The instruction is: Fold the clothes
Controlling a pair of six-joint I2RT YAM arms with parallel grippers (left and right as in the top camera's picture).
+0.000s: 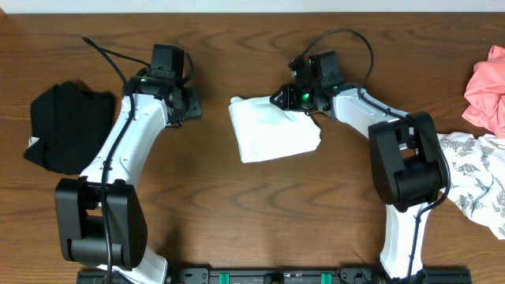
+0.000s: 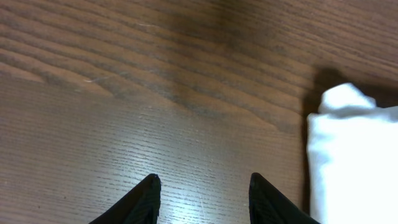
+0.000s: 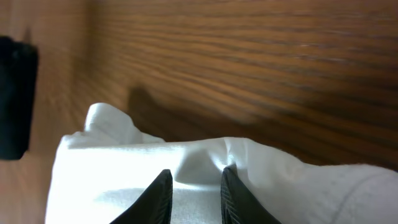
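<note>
Near the middle of the worktop (image 1: 237,207) lies the folded white T-shirt (image 1: 272,134). The right tool (image 3: 196,175) rests at the middle of its top edge, jaws narrowly parted, a small pucker of cloth between them. The left tool (image 2: 204,182) hovers released over bare wood just left of the shirt, gripping nothing.

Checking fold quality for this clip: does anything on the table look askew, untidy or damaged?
The white T-shirt is folded but lopsided: its top-left corner pokes out and its top edge bulges unevenly near the right gripper. The black garment lies in an irregular heap at left. Nothing looks spilled or damaged.
</note>
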